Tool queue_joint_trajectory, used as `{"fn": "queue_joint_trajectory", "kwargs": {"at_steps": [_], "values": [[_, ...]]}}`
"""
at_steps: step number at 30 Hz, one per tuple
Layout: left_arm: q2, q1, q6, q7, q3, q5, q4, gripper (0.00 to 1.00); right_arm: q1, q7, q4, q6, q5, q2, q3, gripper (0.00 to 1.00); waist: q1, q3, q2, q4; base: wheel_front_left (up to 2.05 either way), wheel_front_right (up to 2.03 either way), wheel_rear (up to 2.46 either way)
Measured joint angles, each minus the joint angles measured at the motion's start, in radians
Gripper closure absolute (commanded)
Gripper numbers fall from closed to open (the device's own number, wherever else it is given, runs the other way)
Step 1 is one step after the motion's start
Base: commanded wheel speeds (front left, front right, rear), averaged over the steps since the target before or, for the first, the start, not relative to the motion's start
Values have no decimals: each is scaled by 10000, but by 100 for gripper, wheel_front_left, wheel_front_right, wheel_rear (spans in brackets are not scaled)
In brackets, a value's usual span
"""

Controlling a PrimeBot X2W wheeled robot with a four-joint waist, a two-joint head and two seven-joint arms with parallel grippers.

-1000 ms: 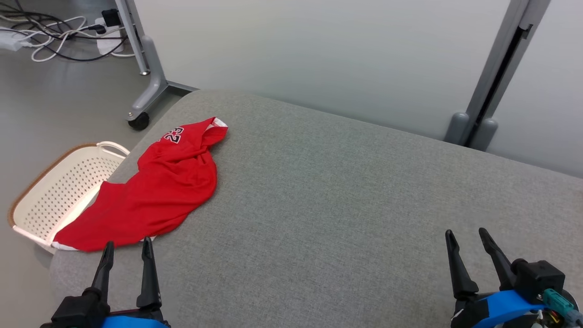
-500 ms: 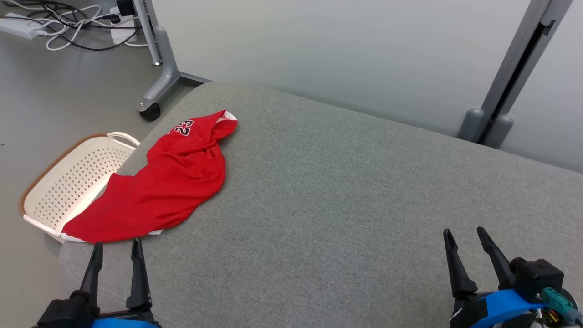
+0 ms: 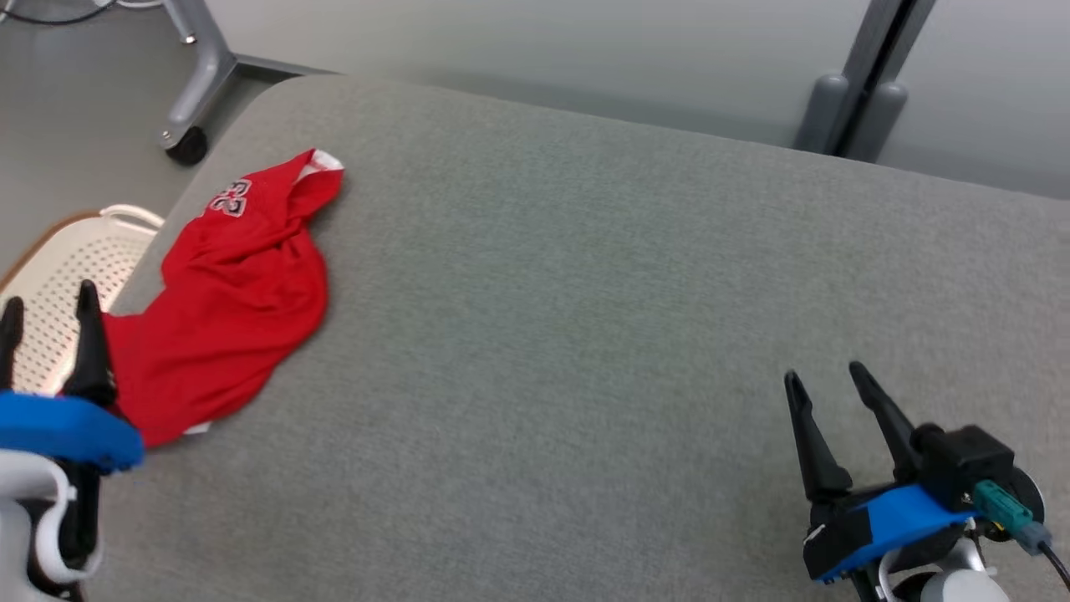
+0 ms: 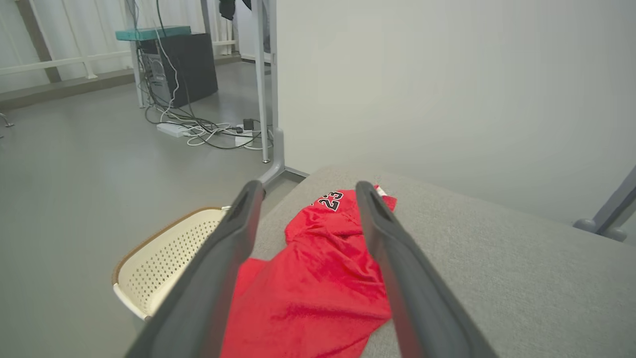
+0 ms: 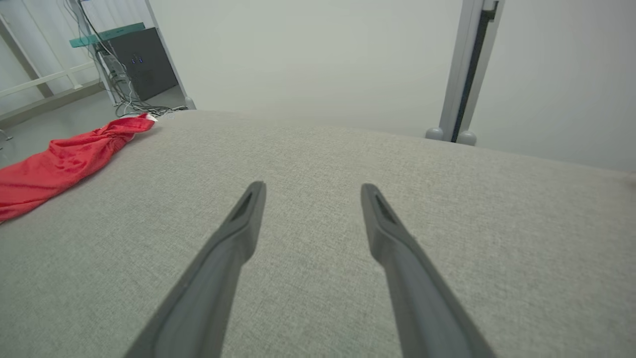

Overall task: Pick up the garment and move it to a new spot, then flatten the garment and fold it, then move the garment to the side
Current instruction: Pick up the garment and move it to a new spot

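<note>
Two grippers hover over a grey fabric-covered surface [image 3: 585,293], both with jaws spread wide and nothing between them. Left gripper [image 3: 48,298]: at the surface's left edge, beside the near end of the red jersey [image 3: 226,318], fingers pointing along it in the left wrist view. Right gripper [image 3: 823,372]: at the near right, well apart from the jersey, over bare fabric. Jersey: crumpled along the left edge, printed number "23" [image 3: 230,198] at its far end, near end drooping over the edge. Cream perforated basket [image 3: 50,267]: on the floor just beside that edge.
</note>
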Motion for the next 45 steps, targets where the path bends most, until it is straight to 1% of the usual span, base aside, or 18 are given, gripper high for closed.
{"fn": "queue_joint_trajectory", "kwargs": {"at_steps": [6, 8, 11, 15, 17, 22, 23, 25, 27, 31, 32, 34, 39, 42, 45], "values": [[748, -1361, -255, 1501, 462, -844, 1509, 0, -440, 374, -577, 0, -94, -209, 487, 0, 1, 1191, 1, -1044, 0, 0, 0], [1035, -1708, -303, 2008, 568, -1080, 1912, 0, -593, 495, -844, -2, -153, -291, 543, 0, 2, 1661, 1, -1398, 0, 0, 0], [1269, -2110, -293, 2794, 742, -1442, 2522, 0, -776, 644, -1191, -2, -178, -395, 589, 0, 2, 2280, 2, -1813, 0, 0, 0], [1570, -2496, -96, 3595, 849, -1687, 3206, 0, -911, 732, -1499, -2, -182, -451, 683, 0, 2, 2888, 3, -2298, 0, 0, 0], [1714, -2596, 79, 4034, 832, -1687, 3553, 0, -955, 729, -1601, -2, -182, -449, 673, 0, 1, 3080, 2, -2507, 0, 0, 0], [1877, -2836, 518, 5265, 798, -1910, 4209, 0, -991, 648, -1707, -2, -174, -416, 635, 0, 0, 3285, 2, -2862, 0, 0, 0], [1894, -2903, 546, 5582, 798, -2027, 4276, 0, -990, 639, -1703, -2, -173, -401, 612, 0, -1, 3274, 2, -2889, 0, 0, 0], [1904, -2932, 527, 5781, 800, -2127, 4266, 100, -988, 625, -1659, -2, -165, -372, 581, 0, -3, 3216, -1, -2928, 0, 0, 0], [1877, -2900, 408, 5762, 800, -2215, 4194, 100, -986, 541, -1532, -2, -146, -336, 568, 0, -2, 3087, 0, -2921, 0, 0, 0], [1944, -2843, 153, 5014, 736, -1956, 3791, 100, -992, 368, -1275, -2, -50, -253, 635, 0, -1, 2650, 1, -2818, 0, 0, 0], [2138, -2947, -46, 4635, 671, -1779, 3513, 100, -999, 270, -1106, 0, 19, -211, 685, 0, -2, 2356, 0, -2750, 0, 0, 0], [2360, -3087, -288, 4449, 506, -1578, 3150, 100, -997, 167, -886, -2, 79, -184, 694, 0, -3, 2023, 0, -2681, 0, 0, 0], [2692, -3633, -792, 3912, 209, -1229, 1916, 100, -927, -155, -359, 0, 309, -98, 736, 0, -3, 1134, -1, -2576, 0, 0, 0], [2640, -3996, -884, 3837, -96, -1106, 947, 100, -826, -309, -81, 0, 453, -56, 731, 0, -4, 628, -2, -2605, 0, 0, 0], [2424, -4248, -959, 3860, -477, -1043, -15, 100, -727, -470, 144, -2, 593, -31, 709, 0, -4, 198, -3, -2750, 0, 0, 0]]}}
